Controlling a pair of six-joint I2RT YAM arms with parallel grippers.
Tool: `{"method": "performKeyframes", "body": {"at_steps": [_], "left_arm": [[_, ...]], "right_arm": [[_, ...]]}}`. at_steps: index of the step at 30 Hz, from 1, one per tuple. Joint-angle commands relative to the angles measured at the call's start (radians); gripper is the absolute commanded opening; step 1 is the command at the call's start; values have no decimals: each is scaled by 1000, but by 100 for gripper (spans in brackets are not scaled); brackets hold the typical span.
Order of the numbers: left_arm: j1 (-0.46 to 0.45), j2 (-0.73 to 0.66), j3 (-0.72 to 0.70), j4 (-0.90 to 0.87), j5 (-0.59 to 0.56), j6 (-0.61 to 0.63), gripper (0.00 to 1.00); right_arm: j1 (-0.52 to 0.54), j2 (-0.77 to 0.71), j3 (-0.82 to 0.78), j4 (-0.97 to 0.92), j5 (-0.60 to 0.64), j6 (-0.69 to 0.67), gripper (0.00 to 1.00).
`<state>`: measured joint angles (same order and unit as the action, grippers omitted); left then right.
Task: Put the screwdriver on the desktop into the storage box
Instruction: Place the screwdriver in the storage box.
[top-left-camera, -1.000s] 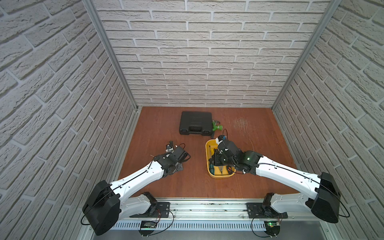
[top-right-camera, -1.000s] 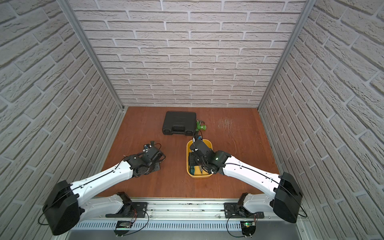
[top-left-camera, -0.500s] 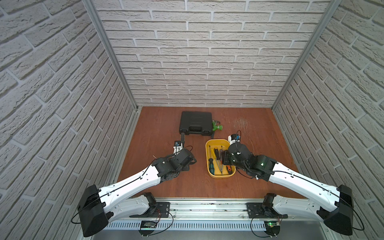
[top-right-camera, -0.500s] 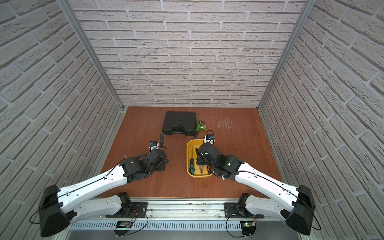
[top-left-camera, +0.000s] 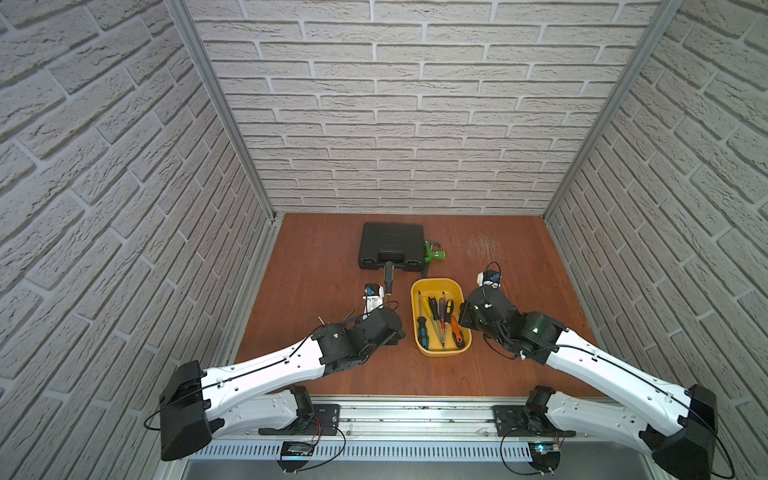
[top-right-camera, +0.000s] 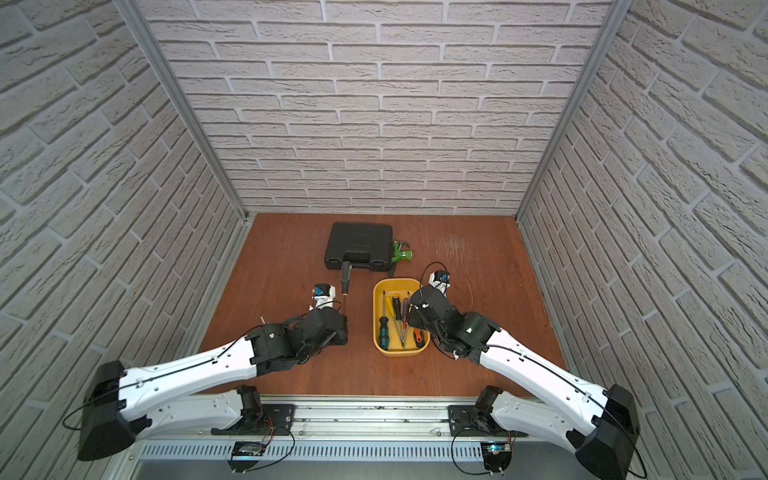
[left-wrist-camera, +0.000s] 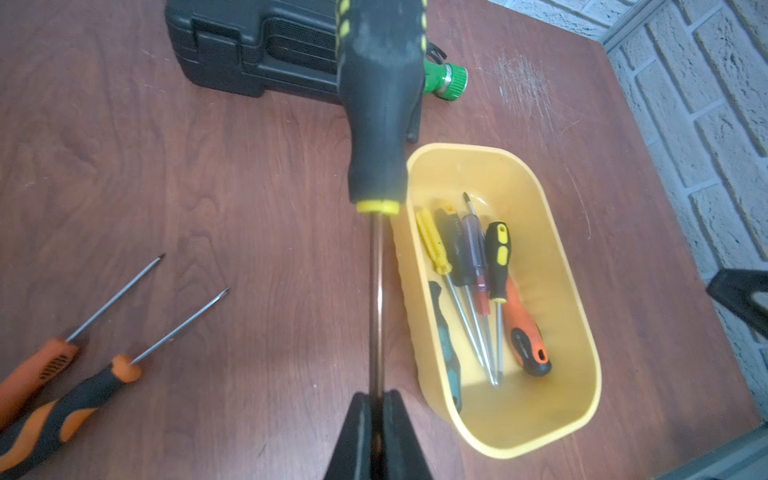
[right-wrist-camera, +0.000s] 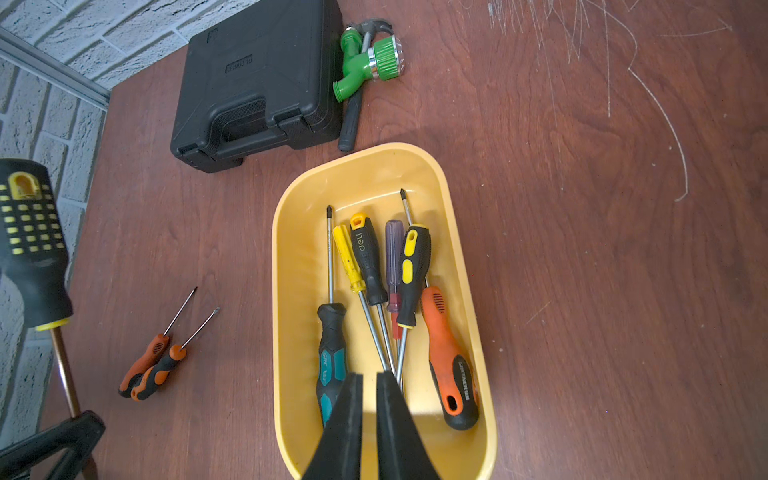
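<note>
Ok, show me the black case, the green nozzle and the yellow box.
black case (top-left-camera: 392, 244): in a top view, lid centre.
green nozzle (right-wrist-camera: 355, 66): right wrist view, its body.
yellow box (left-wrist-camera: 469, 170): left wrist view, bare far wall.

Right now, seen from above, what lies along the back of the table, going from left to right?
In a top view: black case → green nozzle → scratched patch.

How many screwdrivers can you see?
9: six lie in the yellow box, two orange ones lie together on the table, and the left gripper holds a big black one by its shaft. Others may be hidden.
</note>
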<state>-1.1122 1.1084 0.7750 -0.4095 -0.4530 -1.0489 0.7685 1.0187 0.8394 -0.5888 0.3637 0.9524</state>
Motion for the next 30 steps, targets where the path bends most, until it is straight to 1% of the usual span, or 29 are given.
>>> {"method": "performKeyframes", "body": {"at_steps": [1, 7, 9, 13, 15, 20, 24, 28, 30], "left_arm": [[-28, 56, 25, 105, -20, -14, 0], [-64, 125, 61, 151, -12, -28, 0], [-66, 144, 48, 206, 17, -55, 0], [-70, 206, 38, 316, 114, -94, 0], [-78, 229, 36, 359, 129, -103, 0], [-90, 264, 17, 453, 177, -118, 0], [-89, 284, 2, 484, 180, -143, 0], [-89, 301, -35, 561, 201, -188, 0], [-89, 302, -42, 585, 194, -197, 0]], "right_arm": [[-4, -17, -8, -10, 1, 11, 14], [-10, -46, -30, -3, 1, 13, 14], [-12, -51, -32, -6, 2, 13, 14], [-15, -53, -50, 15, -14, 18, 14], [-17, -44, -39, 14, -25, 3, 14], [-17, -21, -37, 61, -103, -37, 14], [-17, -2, -18, 59, -131, -56, 14], [-17, 17, -28, 88, -173, -63, 14], [-16, 41, -23, 121, -220, -78, 14]]}}
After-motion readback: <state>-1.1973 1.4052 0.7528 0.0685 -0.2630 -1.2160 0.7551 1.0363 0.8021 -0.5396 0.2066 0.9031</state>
